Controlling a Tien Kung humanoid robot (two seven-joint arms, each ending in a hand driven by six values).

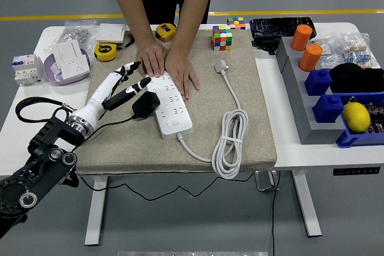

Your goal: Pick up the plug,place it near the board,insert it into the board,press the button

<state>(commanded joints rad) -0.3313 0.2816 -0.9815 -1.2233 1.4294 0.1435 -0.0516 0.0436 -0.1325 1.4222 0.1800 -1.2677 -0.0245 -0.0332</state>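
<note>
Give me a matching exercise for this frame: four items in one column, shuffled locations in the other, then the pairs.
Items:
1. black plug
2. Rubik's cube
3. lemon
4. person's hands

Locations:
A. in a blue bin at the right end of the table
B. pressing down on the far end of the white power strip
C. at the left edge of the power strip, just off the left hand
D. at the far edge of the beige mat

Pairs: 1-C, 2-D, 3-A, 4-B
</note>
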